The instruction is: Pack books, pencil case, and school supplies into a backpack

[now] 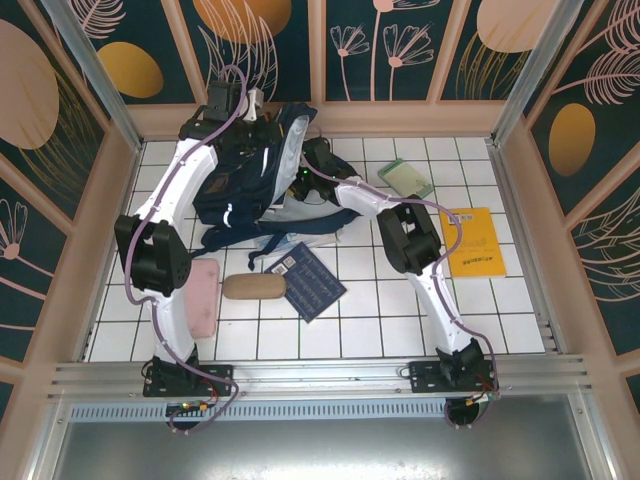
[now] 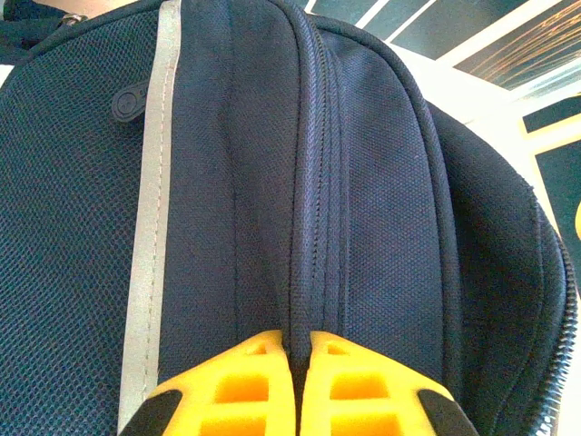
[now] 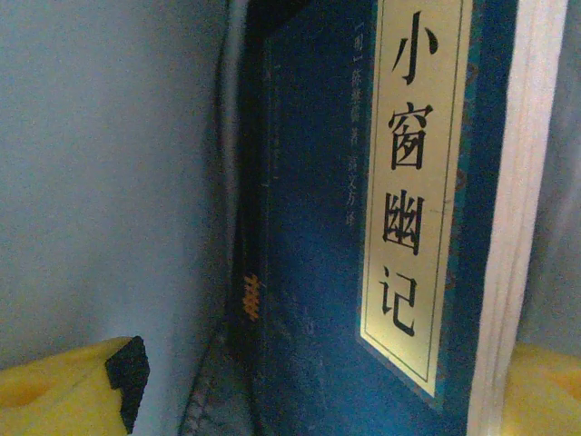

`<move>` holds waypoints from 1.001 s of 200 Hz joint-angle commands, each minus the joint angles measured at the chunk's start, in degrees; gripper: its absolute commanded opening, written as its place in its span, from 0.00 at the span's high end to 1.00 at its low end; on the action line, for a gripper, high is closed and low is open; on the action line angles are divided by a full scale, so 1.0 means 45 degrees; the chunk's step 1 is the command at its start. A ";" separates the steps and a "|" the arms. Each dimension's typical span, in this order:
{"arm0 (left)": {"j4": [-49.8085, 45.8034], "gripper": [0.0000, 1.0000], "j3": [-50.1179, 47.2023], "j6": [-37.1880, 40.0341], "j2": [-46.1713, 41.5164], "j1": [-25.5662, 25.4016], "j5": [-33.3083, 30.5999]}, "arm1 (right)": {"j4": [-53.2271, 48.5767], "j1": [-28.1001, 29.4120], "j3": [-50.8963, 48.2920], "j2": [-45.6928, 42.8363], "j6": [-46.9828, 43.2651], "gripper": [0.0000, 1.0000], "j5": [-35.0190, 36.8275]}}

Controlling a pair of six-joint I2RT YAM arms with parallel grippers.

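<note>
– Lying which way from the right fingers (image 3: 64, 386) is the navy book (image 3: 318, 272)?
– It is seen between them, inside the backpack (image 2: 381, 182), long axis along their reach, page edge just beside one finger. They are spread wide; nothing is gripped. A straight withdrawal is judged safest.
– And the left fingers (image 2: 245, 386)?
– Closed on the backpack's top seam.

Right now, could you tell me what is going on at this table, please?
The left gripper is shut on a seam of the backpack. The right gripper is inside it, jaws open either side of a blue book against the pale lining. A navy book, tan pouch, pink case, yellow book and green book lie on the tiled table, unpacked.
</note>
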 commanded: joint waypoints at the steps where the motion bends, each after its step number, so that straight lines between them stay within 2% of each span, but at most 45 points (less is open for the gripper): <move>1: 0.1596 1.00 -0.0255 0.0056 -0.0825 0.0168 0.0152 | -0.1701 0.0039 0.0298 -0.1033 -0.1023 0.11 0.0846; 41: 0.1951 1.00 -0.0829 -0.0120 -0.0986 0.0161 0.0427 | -0.2788 0.0038 0.0160 -0.1008 -0.1322 0.15 0.1477; 80: 0.1981 1.00 -0.1109 -0.0086 -0.1145 0.0180 0.0538 | -0.3536 0.0044 0.0020 -0.0936 -0.1676 0.34 0.2066; 135: 0.1963 1.00 -0.1375 -0.0037 -0.1324 0.0167 0.0488 | -0.4954 0.0164 0.0125 -0.1247 -0.2097 0.36 0.3929; 151: 0.1962 1.00 -0.1406 -0.0059 -0.1308 0.0178 0.0496 | -0.4729 0.0191 0.0039 -0.1316 -0.2279 0.49 0.3877; 162: 0.1981 1.00 -0.1412 -0.0081 -0.1290 0.0171 0.0573 | -0.4504 0.0197 0.0020 -0.1268 -0.2392 0.64 0.3647; 185: 0.2049 1.00 -0.1474 -0.0118 -0.1300 0.0178 0.0721 | -0.4283 0.0213 0.0500 -0.0705 -0.2539 0.83 0.2752; 200: 0.2059 1.00 -0.1505 -0.0120 -0.1304 0.0169 0.0733 | -0.4264 0.0213 0.0977 -0.0159 -0.2558 0.85 0.2099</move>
